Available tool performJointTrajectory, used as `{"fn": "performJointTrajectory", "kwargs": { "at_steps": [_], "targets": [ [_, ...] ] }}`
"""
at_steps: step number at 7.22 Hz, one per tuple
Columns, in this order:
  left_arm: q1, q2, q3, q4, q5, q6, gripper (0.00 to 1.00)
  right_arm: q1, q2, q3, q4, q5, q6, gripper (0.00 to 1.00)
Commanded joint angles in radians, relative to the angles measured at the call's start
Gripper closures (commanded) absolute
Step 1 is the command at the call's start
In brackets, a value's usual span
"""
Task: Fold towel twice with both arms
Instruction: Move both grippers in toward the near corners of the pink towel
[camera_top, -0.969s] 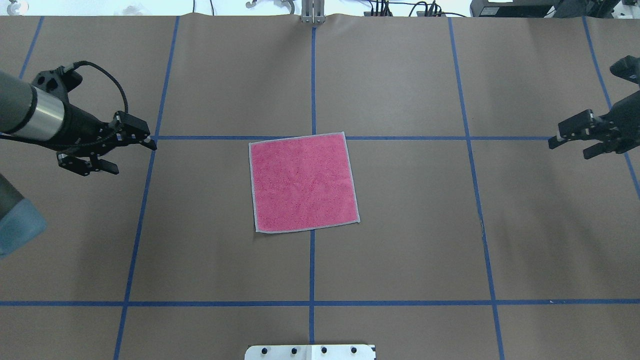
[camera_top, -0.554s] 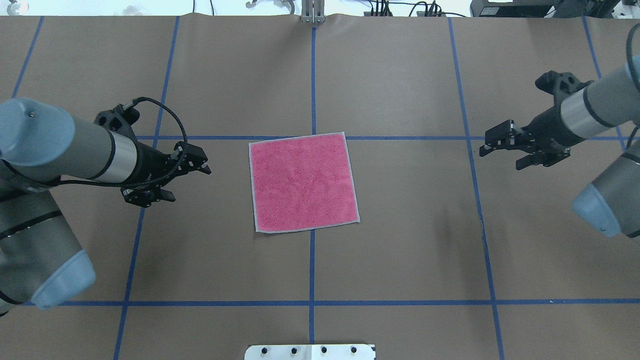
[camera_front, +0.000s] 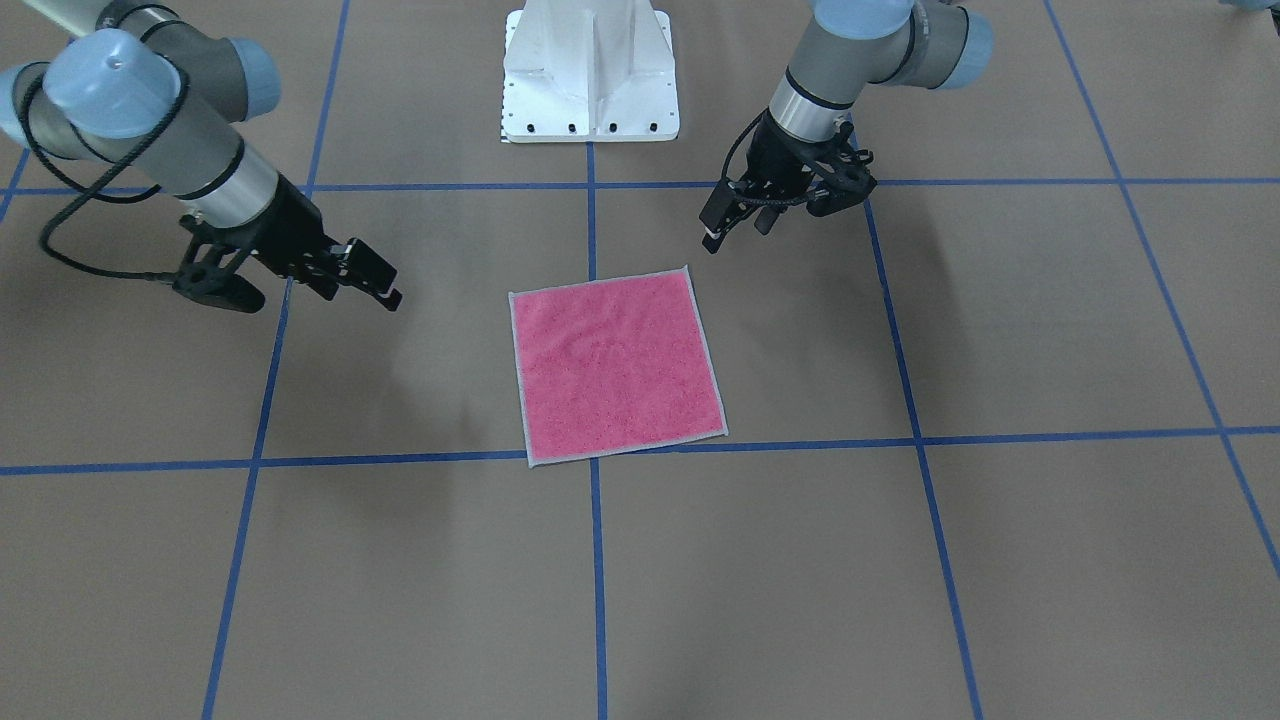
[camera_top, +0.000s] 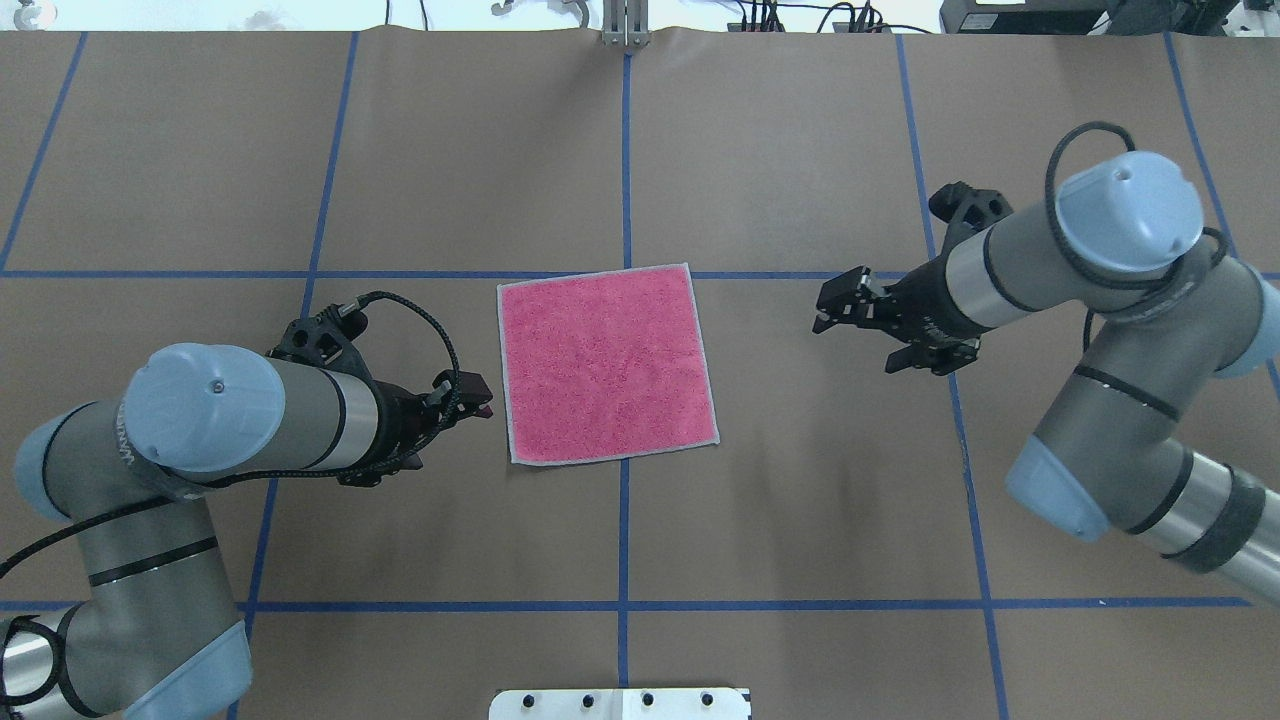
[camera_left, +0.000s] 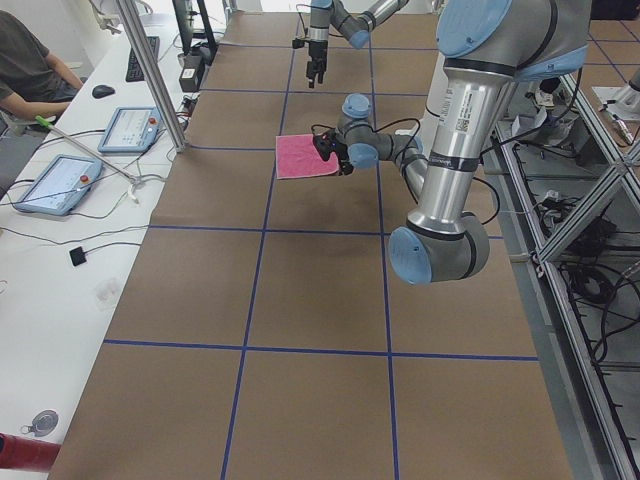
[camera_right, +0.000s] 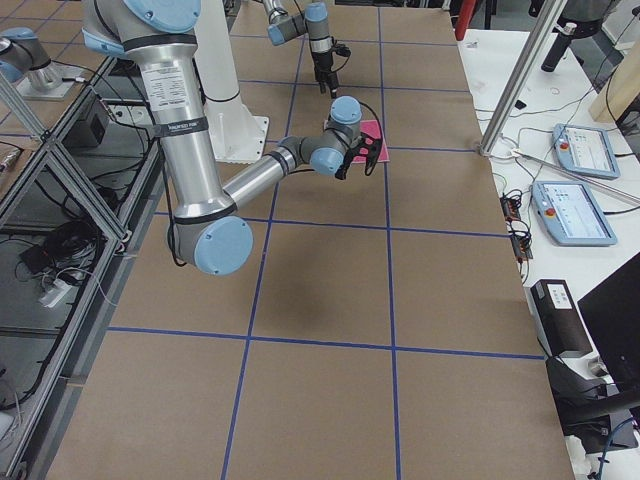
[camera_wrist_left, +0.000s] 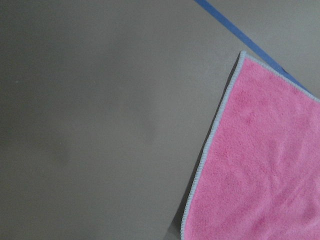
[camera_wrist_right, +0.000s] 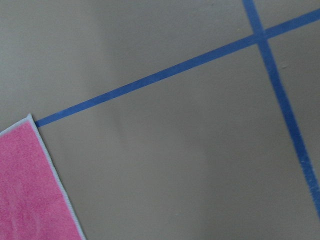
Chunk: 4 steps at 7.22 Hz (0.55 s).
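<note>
Now swung in from the sides, left gripper (camera_front: 737, 230) and right gripper (camera_top: 856, 342) flank the flat towel (camera_top: 605, 365), agape, empty; grasp next

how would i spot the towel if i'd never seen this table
On the brown paper-covered table, follow the middle blue tape line running away from the robot. A small square pink terry towel lies flat across it. It is the only cloth there, edged in light grey stitching.
</note>
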<state>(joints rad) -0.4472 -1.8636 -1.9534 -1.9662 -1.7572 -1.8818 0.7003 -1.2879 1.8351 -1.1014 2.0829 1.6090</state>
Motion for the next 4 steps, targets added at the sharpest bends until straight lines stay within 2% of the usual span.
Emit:
{"fn": "performJointTrajectory", "kwargs": {
  "at_steps": [1,2,3,4],
  "targets": [
    [0.007,-0.009,0.01,0.003,0.004,-0.002,0.0,-0.161,0.094,-0.026,-0.009,-0.18,0.192,0.02],
    [0.007,-0.011,0.011,0.003,0.004,-0.002,0.0,-0.192,0.14,-0.072,-0.008,-0.26,0.281,0.02],
    [0.007,-0.017,0.013,0.003,0.004,-0.002,0.0,-0.217,0.168,-0.117,-0.008,-0.3,0.349,0.03],
    [0.007,-0.025,0.021,0.003,0.004,-0.002,0.0,-0.223,0.18,-0.135,-0.009,-0.302,0.379,0.06]
  ]
}}
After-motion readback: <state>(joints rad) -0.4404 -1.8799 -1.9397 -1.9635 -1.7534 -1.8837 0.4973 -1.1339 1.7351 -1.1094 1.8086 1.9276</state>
